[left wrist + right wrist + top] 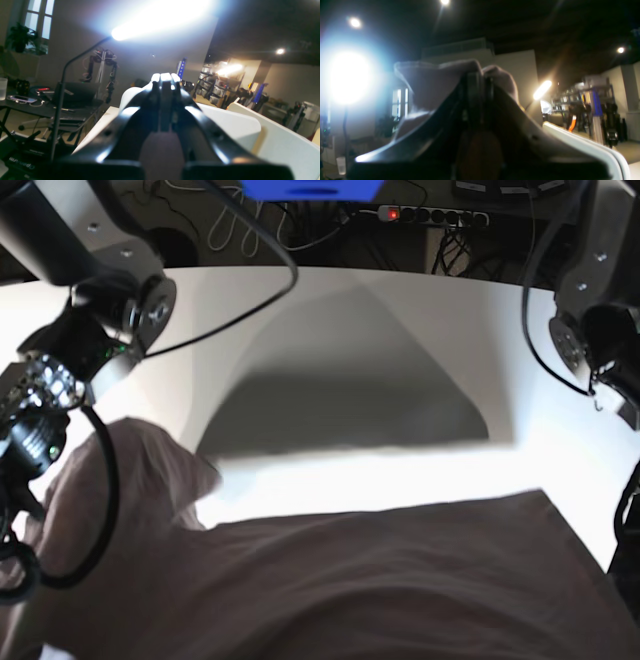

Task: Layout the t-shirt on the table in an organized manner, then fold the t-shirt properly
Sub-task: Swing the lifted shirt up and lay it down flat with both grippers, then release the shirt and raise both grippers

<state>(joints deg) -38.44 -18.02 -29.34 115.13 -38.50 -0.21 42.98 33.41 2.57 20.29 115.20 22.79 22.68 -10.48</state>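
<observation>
Up high, both hands point outward over the room: the right hand [478,75] is clamped on the t-shirt [350,580], its cloth bunched around the fingertips; the left hand [165,78] is closed, mauve fabric beneath it, above the desk [400,310].

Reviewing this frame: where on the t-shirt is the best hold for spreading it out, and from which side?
Probably the two ends of one edge. The t-shirt hangs stretched like a sheet in front of the table, and the right gripper is shut on a bunched fold at its own side. The left gripper is shut too; its hold isn't visible. Pinching corners from the outer sides keeps the cloth taut.
</observation>
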